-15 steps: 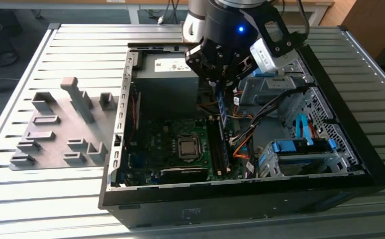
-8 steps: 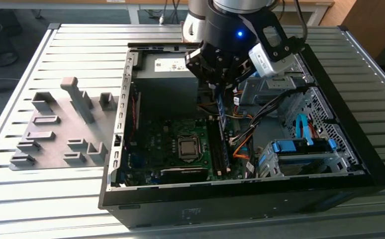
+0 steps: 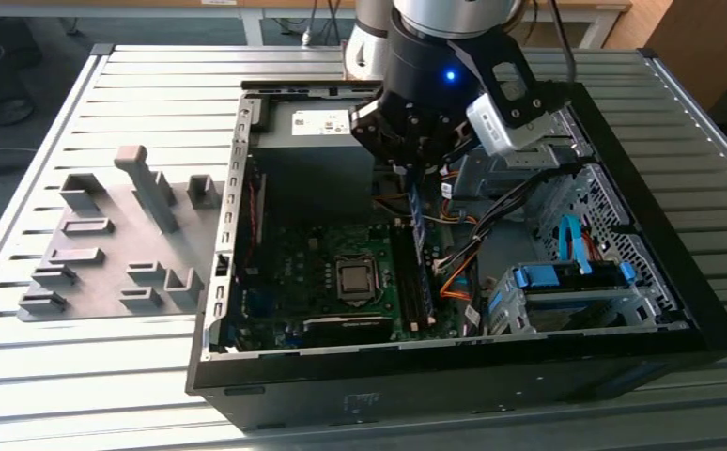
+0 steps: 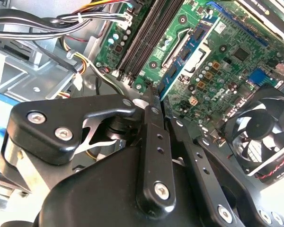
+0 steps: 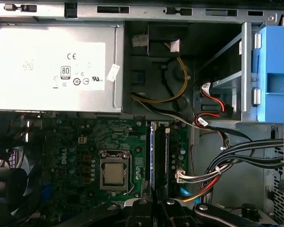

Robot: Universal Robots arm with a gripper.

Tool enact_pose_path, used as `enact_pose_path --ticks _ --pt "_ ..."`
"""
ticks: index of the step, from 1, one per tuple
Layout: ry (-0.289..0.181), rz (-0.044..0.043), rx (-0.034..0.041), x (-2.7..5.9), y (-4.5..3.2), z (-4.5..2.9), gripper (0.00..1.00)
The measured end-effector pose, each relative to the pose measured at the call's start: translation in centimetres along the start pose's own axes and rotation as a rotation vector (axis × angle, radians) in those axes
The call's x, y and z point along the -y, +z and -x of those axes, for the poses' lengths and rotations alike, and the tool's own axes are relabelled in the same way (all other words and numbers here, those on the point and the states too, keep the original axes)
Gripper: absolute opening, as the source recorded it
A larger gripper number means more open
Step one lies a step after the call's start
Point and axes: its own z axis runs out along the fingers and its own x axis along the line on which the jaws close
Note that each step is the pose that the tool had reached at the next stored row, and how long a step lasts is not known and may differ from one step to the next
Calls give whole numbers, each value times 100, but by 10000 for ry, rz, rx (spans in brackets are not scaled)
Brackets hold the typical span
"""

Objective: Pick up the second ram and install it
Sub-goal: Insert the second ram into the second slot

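- Pincer (image 3: 416,180) hangs inside the open computer case (image 3: 464,381), its black fingers (image 4: 154,142) drawn narrow and clamped on the second ram (image 3: 422,246).
- The second ram stands on edge directly under the pincer. In the first wrist view it shows as a thin blue line (image 5: 152,156) along the dark memory slots (image 5: 162,156).
- Whether the stick is seated in a slot or only over it, I cannot tell.
- In the second wrist view the fingertips sit just short of the slots (image 4: 142,33), which run away from the pincer across the green motherboard (image 4: 217,61).
- The processor socket (image 3: 355,279) lies just beside the ram, on the exterior view's left of the pincer. The first wrist view shows its metal square (image 5: 114,172) next to the slots.
- The grey power supply (image 5: 52,61) with a white label sits beyond the socket, at the case's far wall.
- A bundle of black, red and yellow cables (image 5: 227,161) runs on the other side of the pincer from the socket, and a blue drive caddy (image 3: 564,277) lies past them.
- A black fan (image 4: 255,137) sits near the pincer's body in the second wrist view.
- The grey holder blocks (image 3: 113,244) stand well apart from the pincer, outside the case on the slatted table (image 3: 88,376).
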Motion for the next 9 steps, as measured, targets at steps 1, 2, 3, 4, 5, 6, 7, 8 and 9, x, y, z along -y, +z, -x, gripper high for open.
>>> enact_pose_path --ticks 1,2,3,4,5,6,7,8,9 --pt "2 1 0 1 12 0 14" --pt "3 -1 0 3 23 0 14" --pt "2 0 0 6 33 1 14" --pt "3 0 0 8 44 1 14" --pt "4 -1 -1 10 59 1 14" --pt "5 0 0 11 77 1 14" --pt "8 -1 0 12 94 1 14" --pt "10 -1 -1 13 112 1 14" --pt "11 -1 0 13 132 1 14"
